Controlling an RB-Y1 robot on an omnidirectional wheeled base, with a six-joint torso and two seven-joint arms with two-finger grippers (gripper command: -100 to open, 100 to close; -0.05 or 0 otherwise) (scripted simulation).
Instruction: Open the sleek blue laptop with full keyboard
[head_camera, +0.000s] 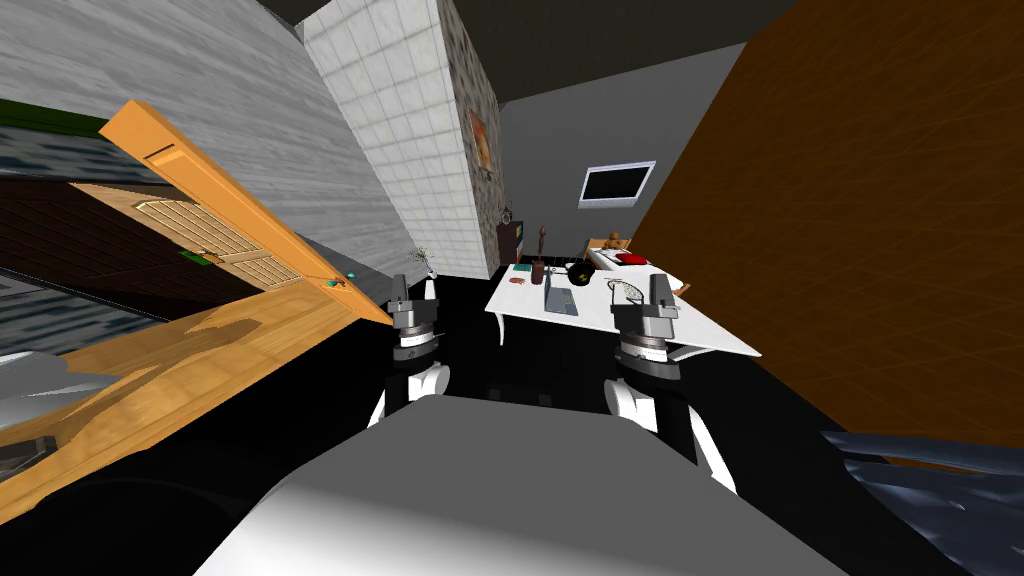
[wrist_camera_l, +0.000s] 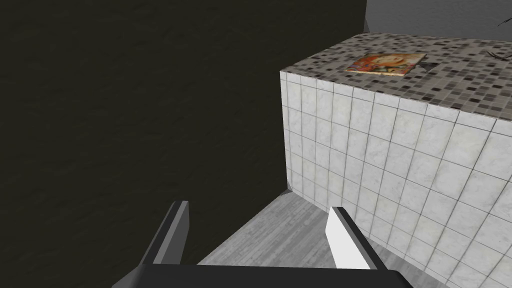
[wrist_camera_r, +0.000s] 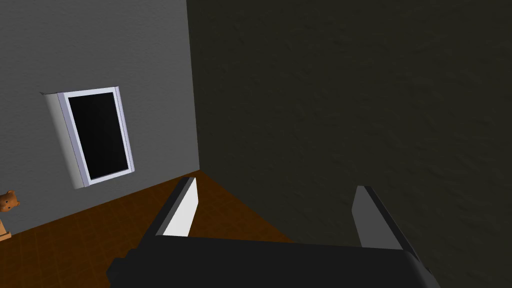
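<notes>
Head view: the laptop (head_camera: 561, 299) stands partly open, its base grey-blue, on a white worktop (head_camera: 700, 335) that stands ahead and to my right, against a brown wall (head_camera: 860, 250). It is in the middle of the top, toward the near edge, and looks open, though it is too small to tell for certain how far open the lid stands. Just beyond it stands a dark brown holder (head_camera: 538, 270) with a stick rising from it, and beside that a black pot (head_camera: 580, 272). A teal book (head_camera: 523, 267) and a small plate (head_camera: 517, 282) lie toward the left end of the top, and a red thing (head_camera: 628, 258) lies at the far end. A pale mesh object (head_camera: 627, 290) lies just right of the laptop. The right gripper (head_camera: 640, 297) is raised in front of the worktop's near edge, beside that mesh object and apart from the laptop. In the right wrist view its fingers (wrist_camera_r: 182, 212) stand well apart with nothing between them. The left gripper (head_camera: 415, 288) is raised off to the left of the worktop, near the edge of an open orange door (head_camera: 230, 215). In the left wrist view its fingers (wrist_camera_l: 345, 242) are likewise spread and hold nothing. Both arms are at about the same height, pointing upward, with the laptop between them and farther ahead.
</notes>
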